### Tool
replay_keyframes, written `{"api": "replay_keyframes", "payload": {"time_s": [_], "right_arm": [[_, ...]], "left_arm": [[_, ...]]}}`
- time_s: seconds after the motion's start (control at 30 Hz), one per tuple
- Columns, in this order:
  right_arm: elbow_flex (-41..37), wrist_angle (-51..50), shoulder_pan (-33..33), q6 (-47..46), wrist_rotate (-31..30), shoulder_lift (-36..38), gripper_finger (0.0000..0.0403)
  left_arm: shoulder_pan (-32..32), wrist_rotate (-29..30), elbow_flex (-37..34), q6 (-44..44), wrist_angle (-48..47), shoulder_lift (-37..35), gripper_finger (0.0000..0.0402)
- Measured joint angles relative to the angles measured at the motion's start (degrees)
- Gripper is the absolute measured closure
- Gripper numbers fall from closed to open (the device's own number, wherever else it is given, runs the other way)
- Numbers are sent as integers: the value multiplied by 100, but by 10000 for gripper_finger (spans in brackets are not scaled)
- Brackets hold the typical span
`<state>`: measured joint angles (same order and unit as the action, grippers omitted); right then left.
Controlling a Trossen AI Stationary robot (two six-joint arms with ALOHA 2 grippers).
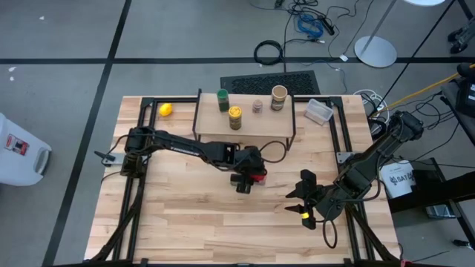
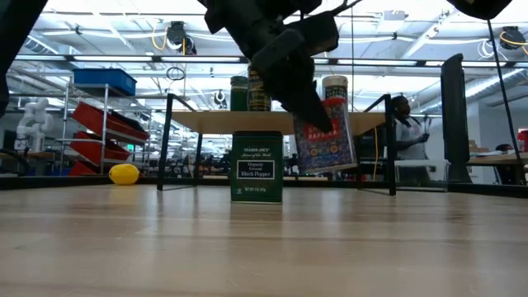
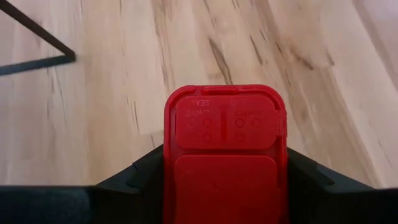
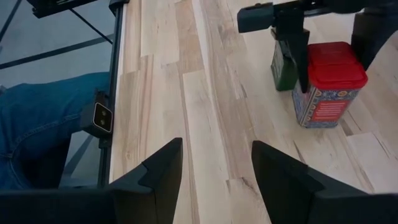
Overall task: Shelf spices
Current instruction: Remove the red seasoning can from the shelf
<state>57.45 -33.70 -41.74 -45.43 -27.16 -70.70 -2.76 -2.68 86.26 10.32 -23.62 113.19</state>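
Observation:
My left gripper (image 1: 249, 178) is shut on a red square tin (image 4: 328, 84) with a red lid and patterned sides, just above the table's middle. Right beside it a dark green rectangular box (image 2: 256, 167) stands on its base. The shelf (image 1: 245, 127), a light plank on thin black legs, carries a green-lidded jar (image 1: 223, 100), a yellow-lidded jar (image 1: 235, 117), a tiny brownish jar (image 1: 257, 107) and a tan round-topped jar (image 1: 278, 97). My right gripper (image 4: 217, 180) waits open at the near right, with nothing between its fingers. My left gripper pinches the red tin by two opposite sides just below its lid (image 3: 225, 124), one dark finger (image 3: 134, 180) on each side. The fingers slant down at it from the table's left. The tin (image 2: 326, 140) hangs tilted, its base a little clear of the table.
A yellow lemon-like ball (image 1: 165, 110) lies left of the shelf and a clear plastic tub (image 1: 319, 111) right of it. A person's leg in jeans (image 4: 43, 124) shows beyond the table's edge. Bare wood lies between the tin and my right gripper.

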Motion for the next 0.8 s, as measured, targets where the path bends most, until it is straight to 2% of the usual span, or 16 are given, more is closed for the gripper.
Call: {"api": "replay_keyframes", "payload": {"time_s": [0.8], "right_arm": [[0, 25, 0, -42, 9, 0, 222]], "left_arm": [[0, 20, 0, -72, -82, 135, 172]]}}
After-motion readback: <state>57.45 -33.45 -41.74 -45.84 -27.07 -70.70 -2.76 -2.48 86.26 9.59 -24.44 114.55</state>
